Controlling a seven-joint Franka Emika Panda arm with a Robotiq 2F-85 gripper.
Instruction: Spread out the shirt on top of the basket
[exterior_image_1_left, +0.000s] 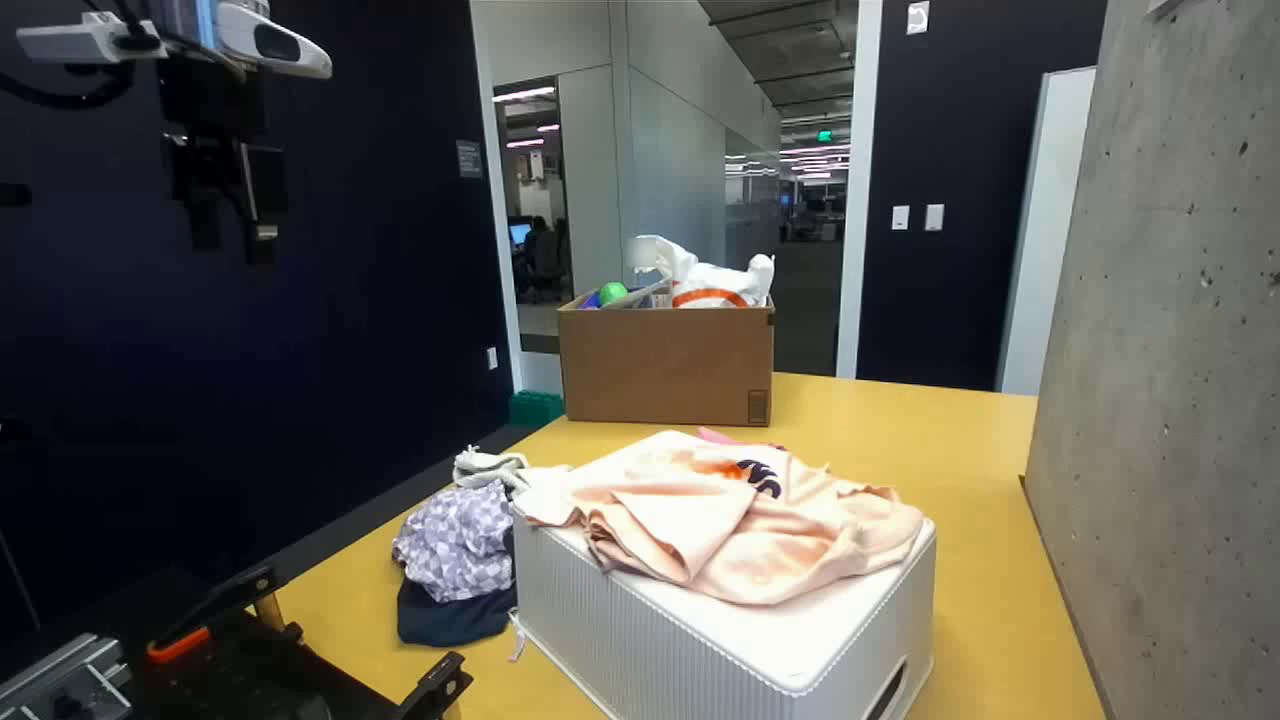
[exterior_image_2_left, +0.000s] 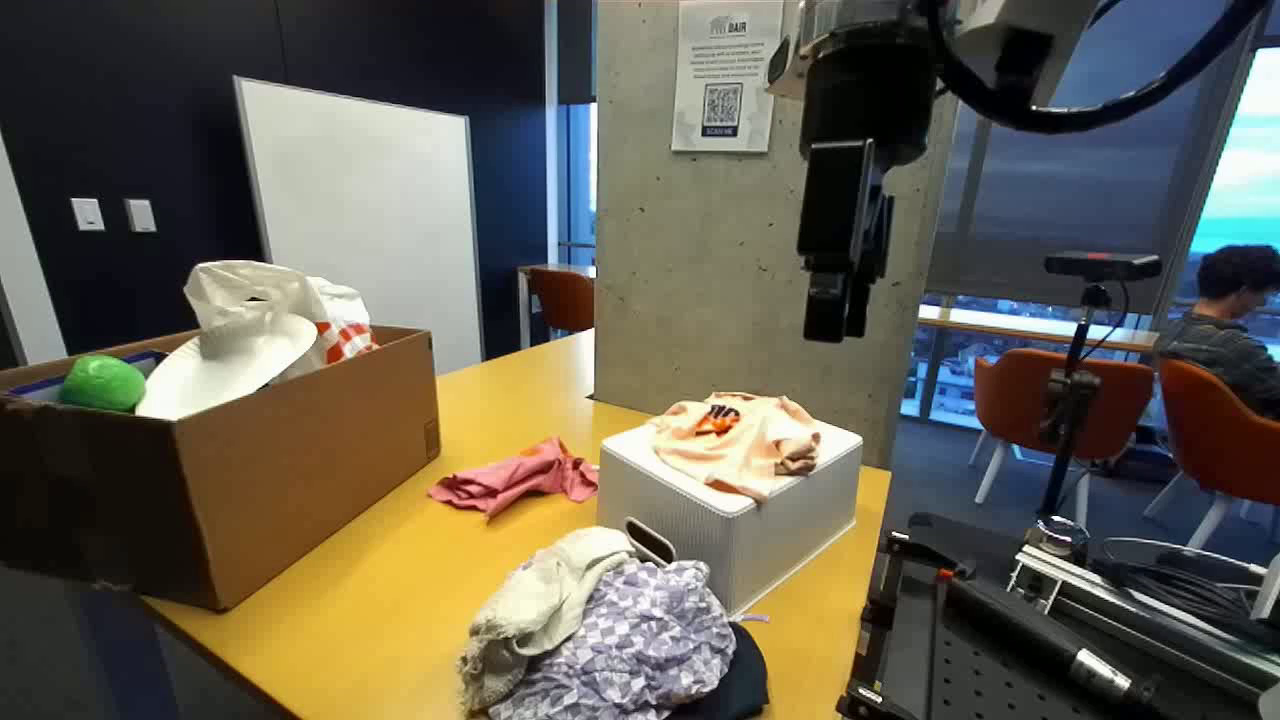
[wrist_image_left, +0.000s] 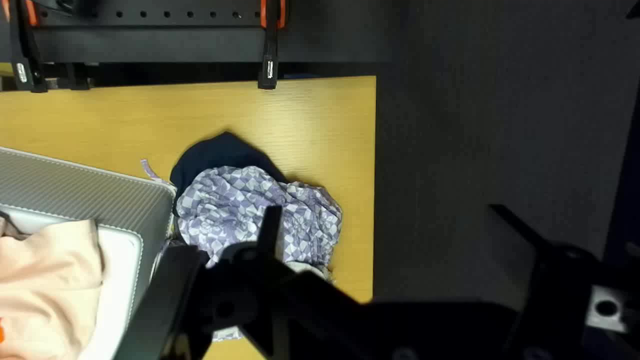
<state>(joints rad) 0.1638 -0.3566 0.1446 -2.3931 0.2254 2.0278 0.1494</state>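
The peach shirt (exterior_image_1_left: 740, 530) lies crumpled and folded over itself on the white basket (exterior_image_1_left: 720, 670). It also shows in an exterior view (exterior_image_2_left: 730, 440) with its dark and orange print facing up, on the basket (exterior_image_2_left: 790, 530). In the wrist view, part of the shirt (wrist_image_left: 50, 285) and the basket's corner (wrist_image_left: 120, 245) show at the lower left. My gripper (exterior_image_1_left: 232, 248) hangs high above the table, well away from the shirt; it shows in an exterior view (exterior_image_2_left: 842, 315) too. In the wrist view the gripper (wrist_image_left: 382, 206) has its fingers wide apart with nothing between them.
A purple-and-white checked cloth (exterior_image_2_left: 640, 630) with grey and navy cloths lies beside the basket. A pink cloth (exterior_image_2_left: 520, 478) lies on the yellow table (exterior_image_2_left: 370, 610). A full cardboard box (exterior_image_1_left: 670, 365) stands farther back. A concrete pillar (exterior_image_1_left: 1160, 400) borders the table.
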